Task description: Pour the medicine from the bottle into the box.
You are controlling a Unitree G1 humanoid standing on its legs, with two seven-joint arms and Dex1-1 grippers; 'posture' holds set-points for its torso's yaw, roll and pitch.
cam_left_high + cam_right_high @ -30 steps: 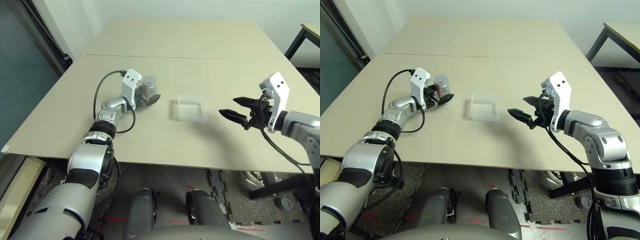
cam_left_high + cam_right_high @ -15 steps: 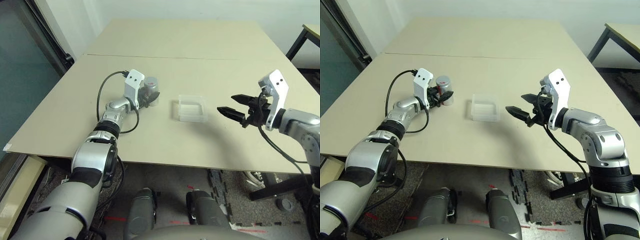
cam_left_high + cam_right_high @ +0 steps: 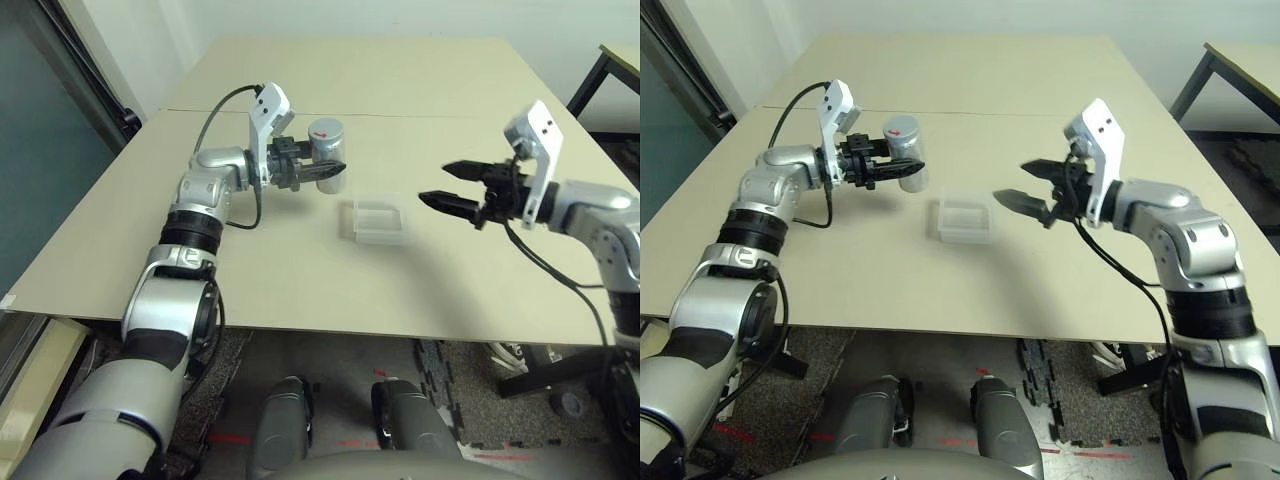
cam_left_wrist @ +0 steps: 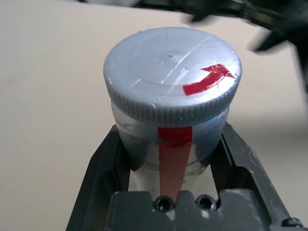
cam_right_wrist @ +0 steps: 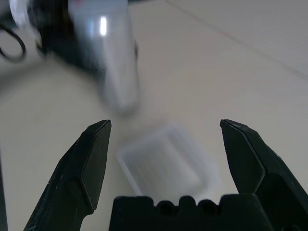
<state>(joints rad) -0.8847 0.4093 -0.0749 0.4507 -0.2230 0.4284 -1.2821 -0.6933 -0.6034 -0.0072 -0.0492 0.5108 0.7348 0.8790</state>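
Up in the upper left of the head view, the left claw (image 3: 318, 172) is raised off the table (image 3: 420, 90), forearm bent inward, clamped on the bottle (image 3: 327, 143), which it holds upright. Right of centre, the right claw (image 3: 456, 187) hangs level, pointing left, its fingers spread wide and empty. Between them the box (image 3: 378, 220) lies flat on the table, mid-frame. Closer in, the left wrist view shows the bottle's ridged grey cap (image 4: 172, 74) with a red arrow, and the red stripe running down between the black fingers (image 4: 103, 168).

Bottle (image 3: 326, 139) now aloft in left end effector (image 3: 318, 176)
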